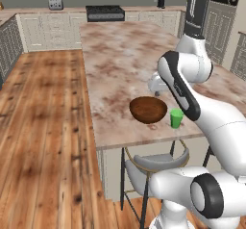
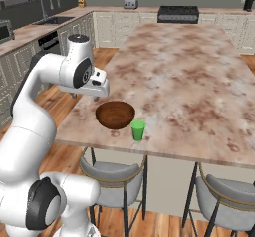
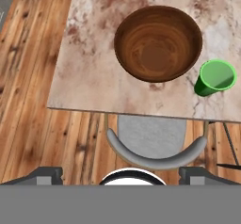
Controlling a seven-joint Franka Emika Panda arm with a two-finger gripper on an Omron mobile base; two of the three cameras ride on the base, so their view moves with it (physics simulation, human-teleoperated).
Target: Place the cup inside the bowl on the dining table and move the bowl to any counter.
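In your hand view the gripper (image 3: 120, 173) is spread wide, its two dark tips far apart at the bottom edge, holding nothing. The bowl (image 3: 158, 43) sits in the upper centre of that frame, near the edge of the dining table (image 3: 89, 72). The cup (image 3: 214, 78) stands upright just beside it at centre right — on the tabletop, outside the bowl, whether they touch you cannot tell. Below the table edge, at lower centre, you see a grey stool (image 3: 155, 145) over the wooden floor (image 3: 28, 100).
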